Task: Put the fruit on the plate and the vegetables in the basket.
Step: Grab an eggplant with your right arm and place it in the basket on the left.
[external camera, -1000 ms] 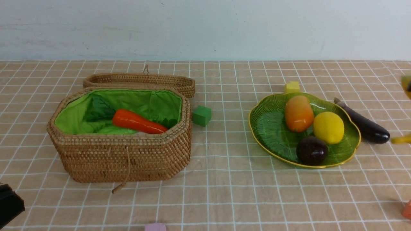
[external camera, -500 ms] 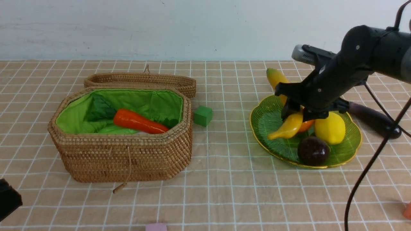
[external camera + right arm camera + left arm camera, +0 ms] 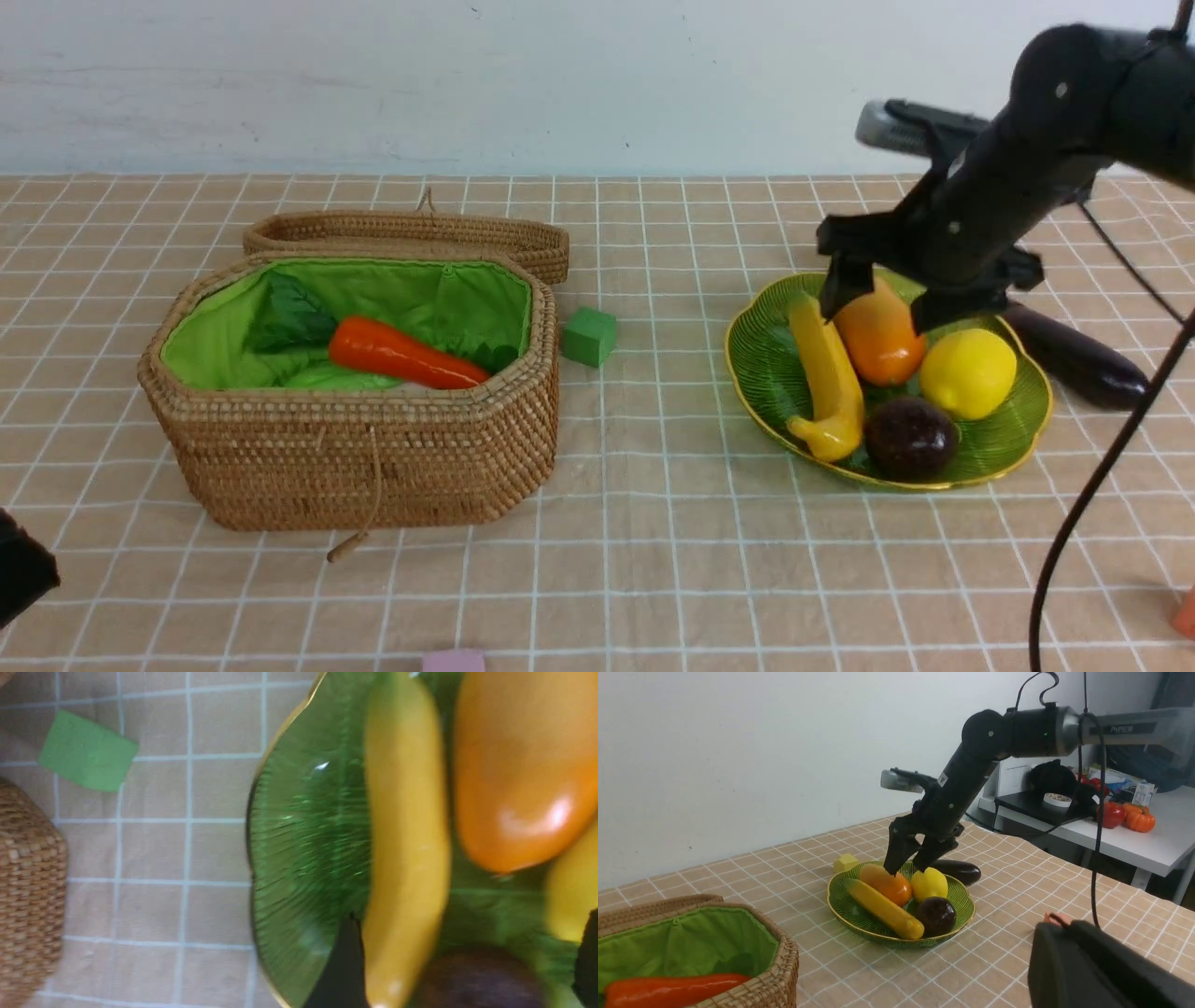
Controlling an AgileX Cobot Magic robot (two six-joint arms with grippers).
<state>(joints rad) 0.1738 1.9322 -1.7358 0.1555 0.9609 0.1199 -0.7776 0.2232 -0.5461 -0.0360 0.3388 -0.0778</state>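
Hovering over the plate (image 3: 766, 355), the right gripper (image 3: 882, 303) stands with jaws apart, holding nothing; banana (image 3: 826, 378), mango (image 3: 878, 331), lemon (image 3: 968, 373) and mangosteen (image 3: 908, 439) lie on it, eggplant (image 3: 1074, 359) just beside

This looks like a robotics lab set up for staged practice rather than a home. A desk (image 3: 653, 523) under a checked beige cloth stands against a bare pale wall (image 3: 560, 84), and a black arm marked PIPER (image 3: 1129, 728) trails a loose cable (image 3: 1097, 826). At about two o'clock in the left wrist view, a white side table (image 3: 1134, 835) holds tape, boxes and more toy produce.
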